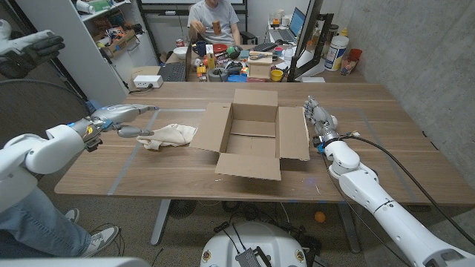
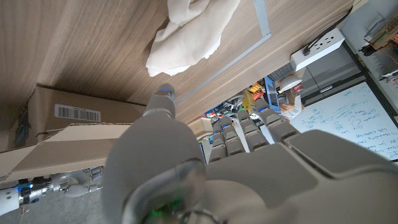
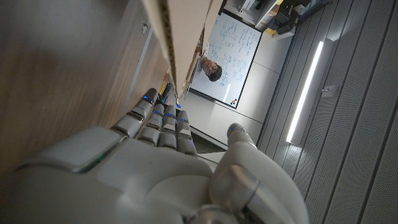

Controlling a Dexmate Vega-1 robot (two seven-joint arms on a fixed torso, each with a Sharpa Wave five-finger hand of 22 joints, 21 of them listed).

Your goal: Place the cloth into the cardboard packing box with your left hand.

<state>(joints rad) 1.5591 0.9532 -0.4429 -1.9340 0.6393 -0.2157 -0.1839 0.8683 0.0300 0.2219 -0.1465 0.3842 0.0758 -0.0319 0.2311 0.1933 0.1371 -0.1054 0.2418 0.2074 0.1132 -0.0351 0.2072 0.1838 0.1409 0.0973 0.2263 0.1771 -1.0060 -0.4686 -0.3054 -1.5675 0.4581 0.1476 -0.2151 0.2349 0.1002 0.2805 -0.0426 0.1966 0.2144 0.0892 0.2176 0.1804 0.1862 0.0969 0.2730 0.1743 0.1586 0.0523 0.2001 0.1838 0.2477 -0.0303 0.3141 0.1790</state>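
Observation:
A crumpled cream cloth (image 1: 172,136) (image 2: 193,31) lies on the wooden table (image 1: 371,111), just left of the open cardboard packing box (image 1: 252,141) (image 2: 62,124). My left hand (image 1: 126,121) (image 2: 249,162) hovers low at the cloth's left edge, fingers stretched out and apart, thumb close to the fabric, holding nothing. The box stands with all flaps spread and nothing visible inside. My right hand (image 1: 319,119) (image 3: 168,168) stands by the box's right flap (image 3: 165,31), fingers straight, holding nothing.
A person (image 1: 215,22) sits behind the table at a cluttered desk. A white power strip (image 1: 146,78) (image 2: 317,46) sits at the far left corner. A jeans-clad leg (image 1: 30,222) shows near my left arm. Bare tabletop lies right of the box.

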